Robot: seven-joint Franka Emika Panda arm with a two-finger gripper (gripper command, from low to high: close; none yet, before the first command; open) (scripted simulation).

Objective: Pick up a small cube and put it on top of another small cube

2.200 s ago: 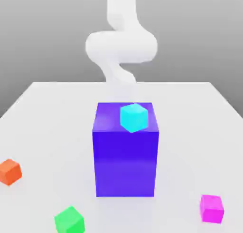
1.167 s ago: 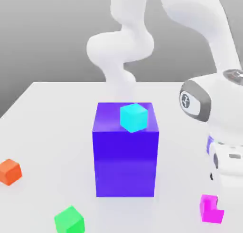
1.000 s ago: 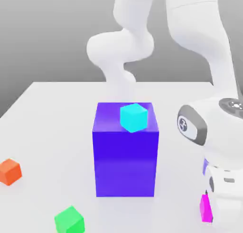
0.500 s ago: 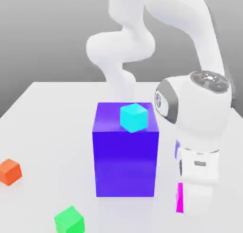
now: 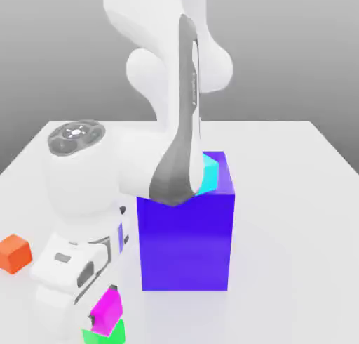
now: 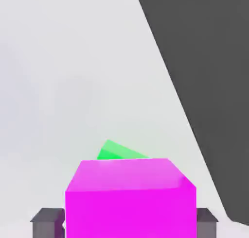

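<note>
The small magenta cube (image 5: 107,309) (image 6: 129,198) is held in my gripper (image 5: 98,314) (image 6: 129,225), which is shut on it; dark fingertips (image 6: 46,221) press it from both sides. It hangs right above the small green cube (image 5: 105,333) (image 6: 116,151) at the front of the table, at the exterior view's left. Most of the green cube is hidden behind the magenta one and the hand. I cannot tell whether the two cubes touch.
A big blue-purple block (image 5: 186,241) stands mid-table with a cyan cube (image 5: 207,174) on top, partly hidden by my arm. A small orange cube (image 5: 14,253) lies at the exterior view's left. The white table (image 5: 294,216) has free room on the right.
My arm came down over the magenta cube at the front right, shut on it, then carried it across the front of the big block to above the green cube.
</note>
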